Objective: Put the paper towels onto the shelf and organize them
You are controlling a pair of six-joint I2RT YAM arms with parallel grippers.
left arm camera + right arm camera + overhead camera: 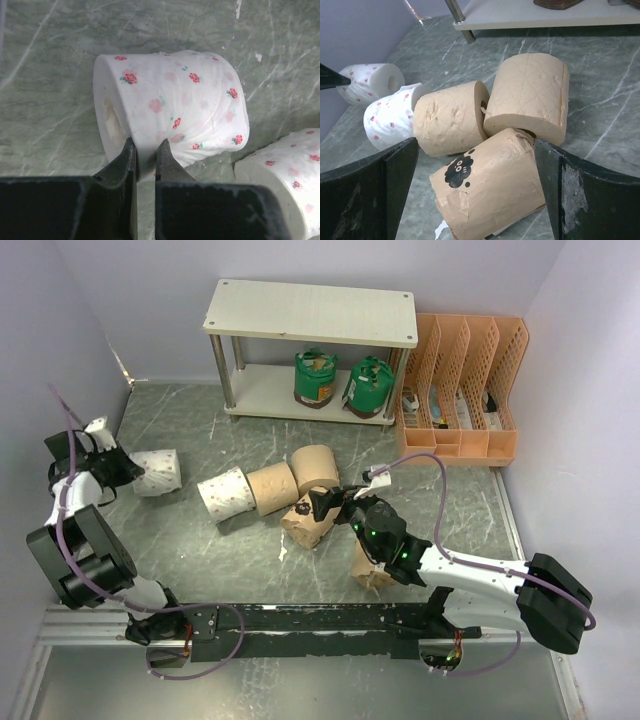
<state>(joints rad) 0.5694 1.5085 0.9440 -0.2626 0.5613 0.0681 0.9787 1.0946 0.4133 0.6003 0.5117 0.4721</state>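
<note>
My left gripper (146, 145) is shut on the near rim of a white rose-patterned paper towel roll (190, 100) that lies on its side at the far left (155, 472). A second patterned roll (225, 495) lies beside two bare tan rolls (272, 488) (315, 468). My right gripper (476, 150) stands open, its fingers on either side of a tan paper-wrapped roll (490, 190) without touching it. Another wrapped roll (372, 568) sits partly under the right arm. Two green-wrapped rolls (315, 378) (368, 386) stand on the lower board of the white shelf (310, 312).
An orange perforated file organizer (460, 380) stands right of the shelf against the back wall. Walls close in on the left and right. The shelf's silver leg (462, 22) comes down just beyond the tan rolls.
</note>
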